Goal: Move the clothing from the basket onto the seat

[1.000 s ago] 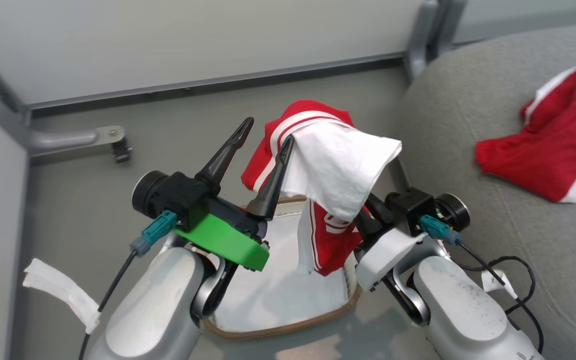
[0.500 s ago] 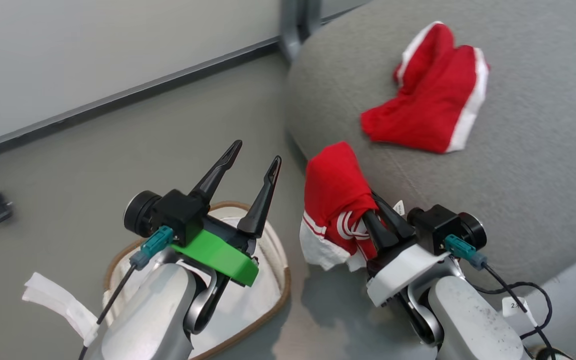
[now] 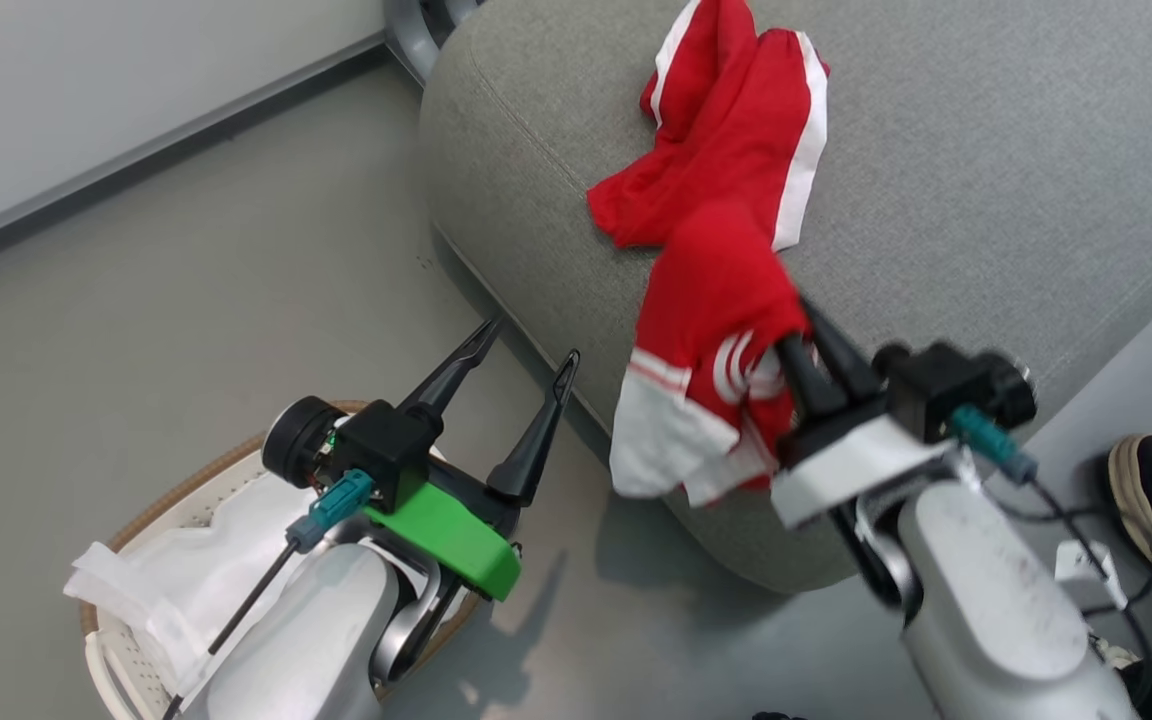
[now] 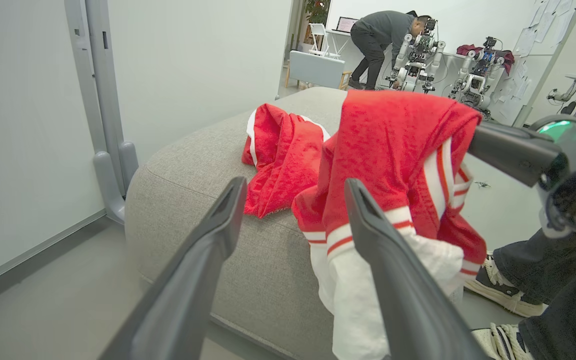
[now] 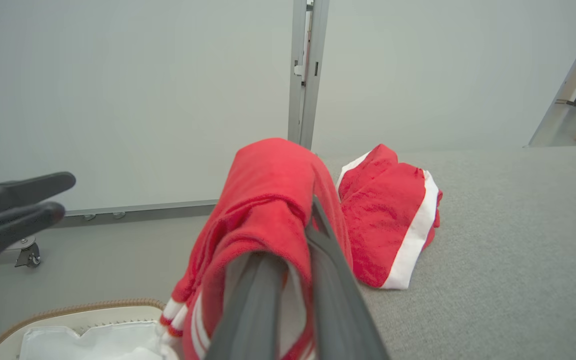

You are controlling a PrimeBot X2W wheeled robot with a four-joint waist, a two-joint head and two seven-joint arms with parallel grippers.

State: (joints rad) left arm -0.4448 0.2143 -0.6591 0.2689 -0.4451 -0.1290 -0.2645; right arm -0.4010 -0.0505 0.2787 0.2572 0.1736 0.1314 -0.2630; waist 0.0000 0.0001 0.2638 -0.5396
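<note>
Right gripper [image 3: 798, 330] clamps red white-striped garment [image 3: 716, 290] at 7 o'clock edge of grey fabric seat [image 3: 986, 150]; left gripper [image 3: 531, 342] wide, empty.

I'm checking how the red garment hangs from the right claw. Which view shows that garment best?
Left wrist view: the held garment shows nearly whole, red above, white below, hanging from the right claw, partly behind the left claw. Head view shows it from above, blurred. Right wrist view shows its folds over the fingers.
</note>
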